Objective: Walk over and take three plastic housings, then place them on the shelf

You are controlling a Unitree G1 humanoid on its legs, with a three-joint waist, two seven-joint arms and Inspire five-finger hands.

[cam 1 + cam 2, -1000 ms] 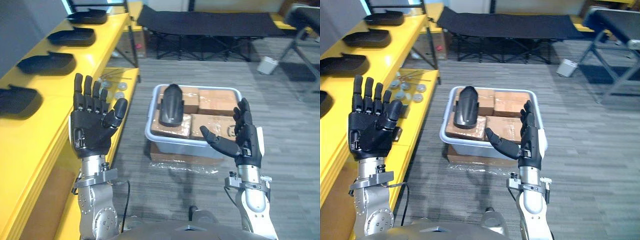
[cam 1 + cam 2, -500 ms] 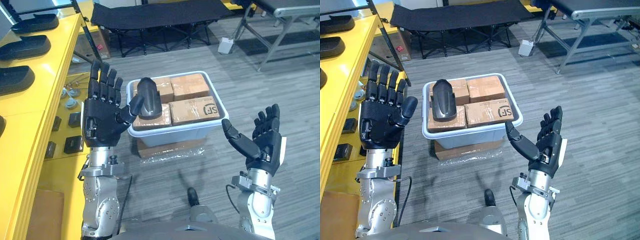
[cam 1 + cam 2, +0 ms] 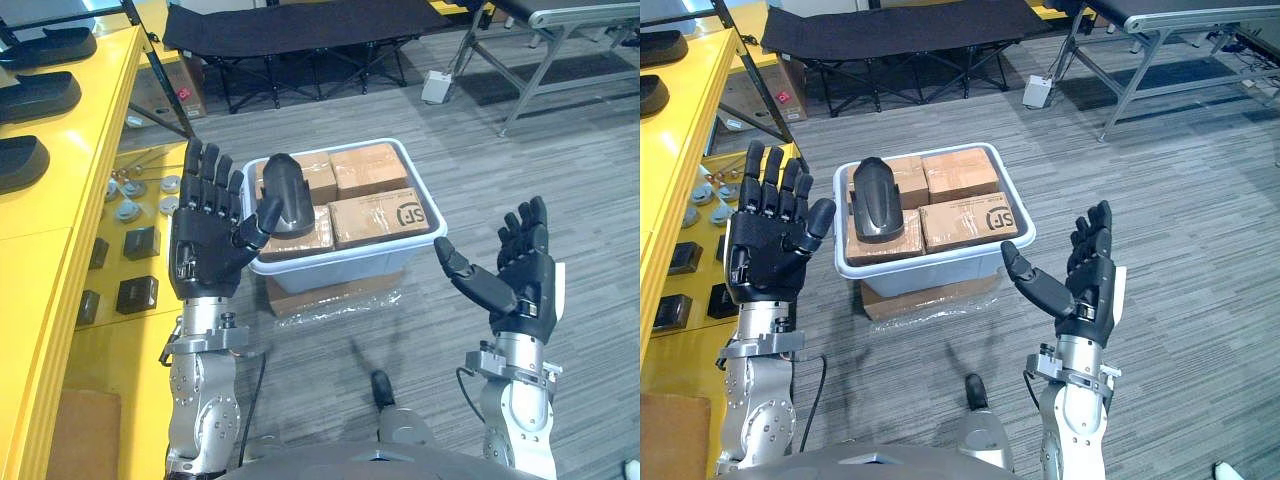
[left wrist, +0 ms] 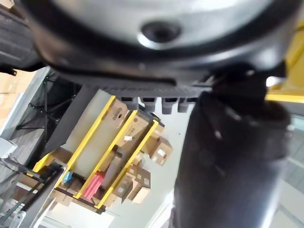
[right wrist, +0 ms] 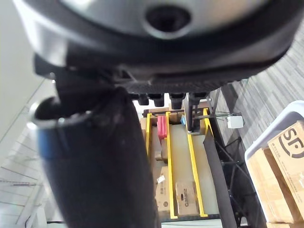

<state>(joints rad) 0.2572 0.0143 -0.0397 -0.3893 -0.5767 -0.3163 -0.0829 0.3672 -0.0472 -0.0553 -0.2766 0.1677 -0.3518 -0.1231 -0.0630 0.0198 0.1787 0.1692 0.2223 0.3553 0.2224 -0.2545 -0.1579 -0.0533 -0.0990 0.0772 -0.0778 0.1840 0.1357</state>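
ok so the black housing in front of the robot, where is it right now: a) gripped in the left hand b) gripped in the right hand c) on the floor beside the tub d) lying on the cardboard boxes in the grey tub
D: the black housing lies on top of the cardboard boxes in the grey tub, while the left hand and right hand are raised with straight fingers and hold nothing.

The grey floor (image 3: 560, 180) has a flat box (image 3: 335, 293) on it, and a bin (image 3: 340, 268) sits on top of that box. A black cot (image 3: 300, 25) and a small white box (image 3: 436, 87) stand on the floor further back. The yellow shelf (image 3: 45, 215) has three black housings (image 3: 20, 163) in a row on top. Its low board holds black blocks (image 3: 140, 242) and round metal bits (image 3: 127, 210).
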